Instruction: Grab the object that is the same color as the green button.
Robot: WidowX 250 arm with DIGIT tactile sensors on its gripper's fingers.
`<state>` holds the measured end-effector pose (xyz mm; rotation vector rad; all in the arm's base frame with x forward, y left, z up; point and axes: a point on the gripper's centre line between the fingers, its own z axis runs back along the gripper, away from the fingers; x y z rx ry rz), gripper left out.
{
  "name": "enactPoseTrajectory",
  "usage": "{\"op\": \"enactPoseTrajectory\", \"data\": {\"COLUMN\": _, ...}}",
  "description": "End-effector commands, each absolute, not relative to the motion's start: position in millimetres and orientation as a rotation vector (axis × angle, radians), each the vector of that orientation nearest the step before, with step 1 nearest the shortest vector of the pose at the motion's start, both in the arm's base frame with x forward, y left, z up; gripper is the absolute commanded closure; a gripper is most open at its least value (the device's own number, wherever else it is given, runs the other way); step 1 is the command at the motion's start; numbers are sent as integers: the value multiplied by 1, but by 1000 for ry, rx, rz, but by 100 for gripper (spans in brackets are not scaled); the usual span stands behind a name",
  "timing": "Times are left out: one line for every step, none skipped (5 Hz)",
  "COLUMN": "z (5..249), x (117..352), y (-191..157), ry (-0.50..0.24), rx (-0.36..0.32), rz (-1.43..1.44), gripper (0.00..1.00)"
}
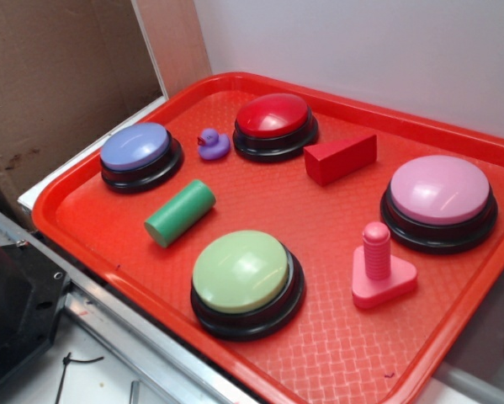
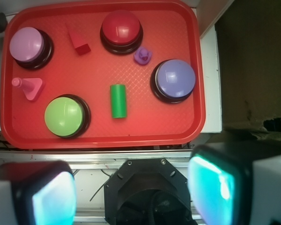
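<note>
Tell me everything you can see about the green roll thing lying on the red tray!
The green cylinder is a small solid roll, medium green, smooth and matte, maybe foam or plastic, with flat round ends. It lies on its side on the red tray, between the lavender-blue button and the pale green button, touching neither. Only the tray touches it. The tool hangs high above, its fingers wide apart, holding nothing.
</note>
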<state>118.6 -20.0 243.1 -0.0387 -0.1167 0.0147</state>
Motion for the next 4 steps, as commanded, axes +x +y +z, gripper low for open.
{"op": "enactPoseTrajectory", "data": {"z": 243, "x": 119, "y": -20, "ry": -117, "rx": -39, "rz": 15, "gripper": 0}}
{"op": "enactPoseTrajectory", "data": {"z": 239, "x": 124, "y": -47, "ry": -127, "rx": -70, "rz": -60, "gripper": 0}}
{"op": "enactPoseTrajectory", "data": {"z": 242, "x": 130, "y": -66, "ry": -138, "rx": -93, "rz": -130, "gripper": 0}}
{"op": "enactPoseTrajectory", "data": {"z": 249, "x": 114, "y": -72, "ry": -149, "rx": -136, "rz": -119, "gripper": 0}}
